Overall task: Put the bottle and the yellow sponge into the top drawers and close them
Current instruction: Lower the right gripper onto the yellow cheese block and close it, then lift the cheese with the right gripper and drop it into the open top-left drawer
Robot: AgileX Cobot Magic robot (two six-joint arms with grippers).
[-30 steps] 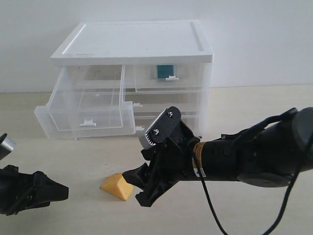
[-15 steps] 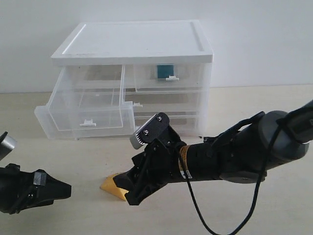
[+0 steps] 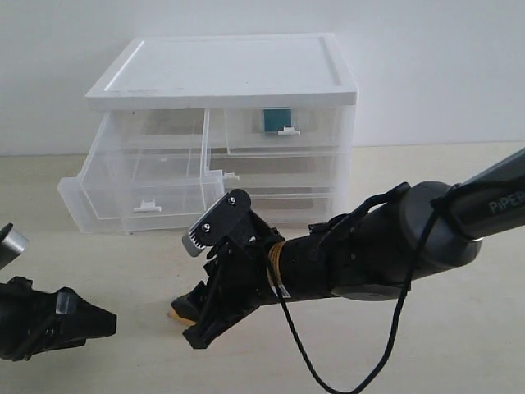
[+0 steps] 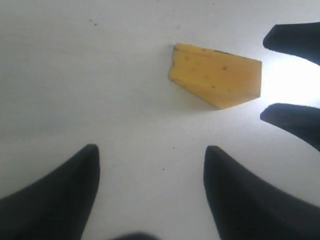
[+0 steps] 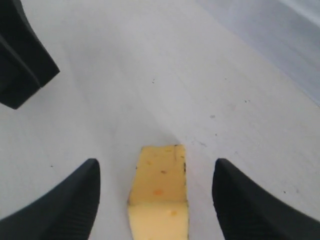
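Note:
The yellow sponge [image 5: 159, 192] lies on the table between the two fingers of my right gripper [image 5: 156, 170], which is open and straddles it without touching. In the exterior view only a sliver of the yellow sponge [image 3: 174, 313] shows beside the right gripper [image 3: 187, 324]. My left gripper [image 4: 150, 157] is open and empty, a short way from the yellow sponge [image 4: 215, 75]. The teal bottle [image 3: 276, 119] sits inside the shut top right drawer [image 3: 283, 135]. The top left drawer [image 3: 148, 185] is pulled out and holds nothing.
The white-topped cabinet [image 3: 225, 70] stands at the back against the wall, with two full-width clear drawers [image 3: 279, 172] below. The right arm [image 3: 385, 254] stretches low across the table in front of it. The left gripper [image 3: 98, 322] rests at the lower left.
My right gripper has moved left and lower, and its open fingers now straddle the sponge and hide most of it. The left gripper has barely moved.

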